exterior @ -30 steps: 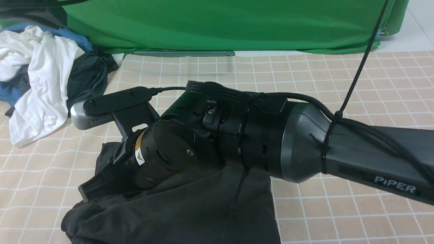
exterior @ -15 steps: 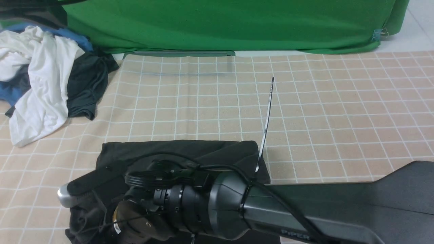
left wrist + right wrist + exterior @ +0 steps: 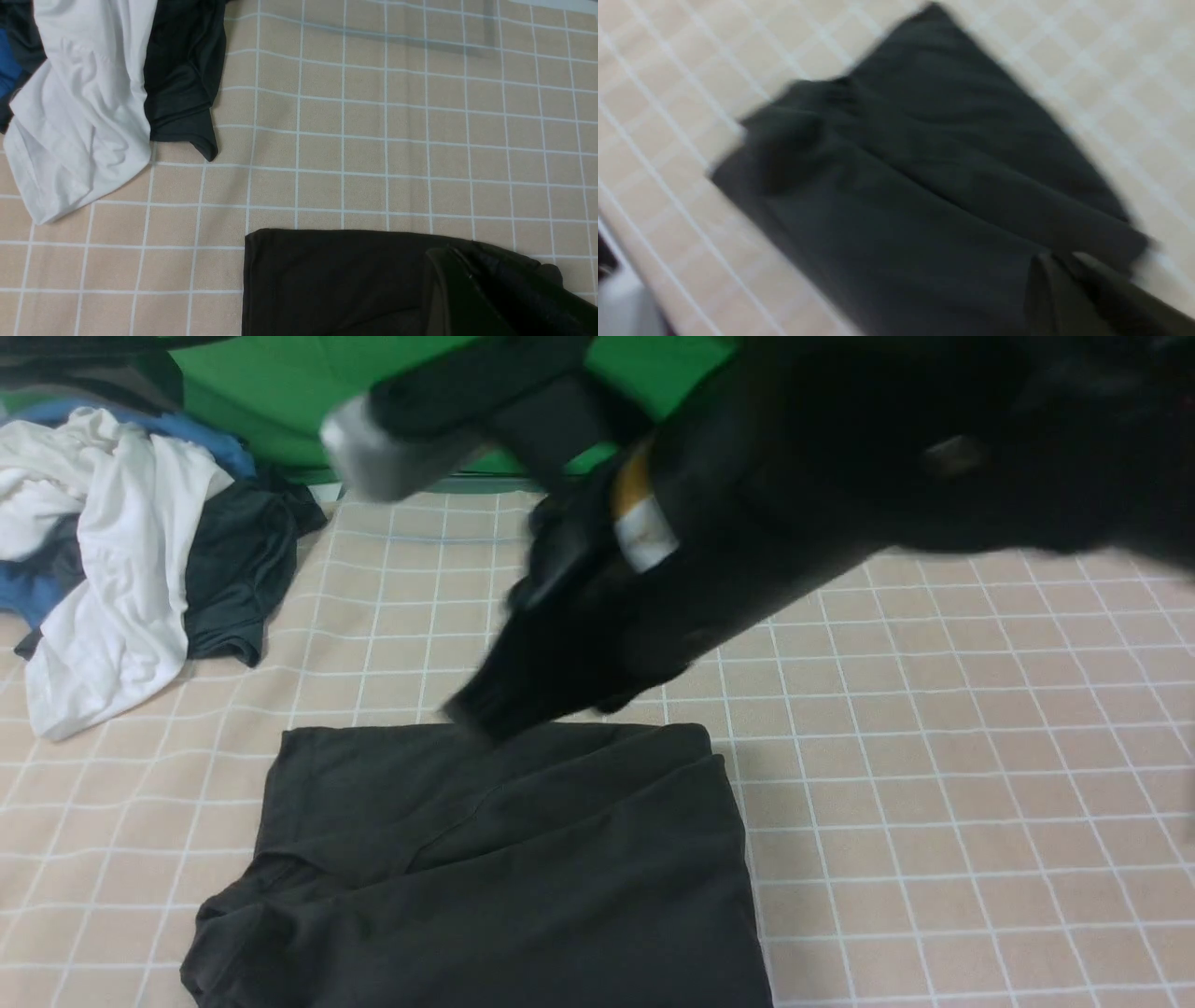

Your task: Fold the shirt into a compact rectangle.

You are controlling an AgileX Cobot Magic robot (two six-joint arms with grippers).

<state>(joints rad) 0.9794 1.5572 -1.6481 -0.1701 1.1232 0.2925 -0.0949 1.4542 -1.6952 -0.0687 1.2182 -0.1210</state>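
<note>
Shirt lies folded on the table at 6 o'clock, near edge. I judge it light, limp knit, prone to slump; pinch at a doubled corner or hem. Right gripper is blurred above its far edge, jaws closed, empty. Left gripper: jaws closed, mostly cropped. Print not visible.

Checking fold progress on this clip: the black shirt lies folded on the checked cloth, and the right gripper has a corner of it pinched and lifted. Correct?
Not quite. The black shirt does lie folded on the checked cloth, but the right gripper holds nothing; it is shut, clear above the shirt's far edge. The front view shows this.
</note>
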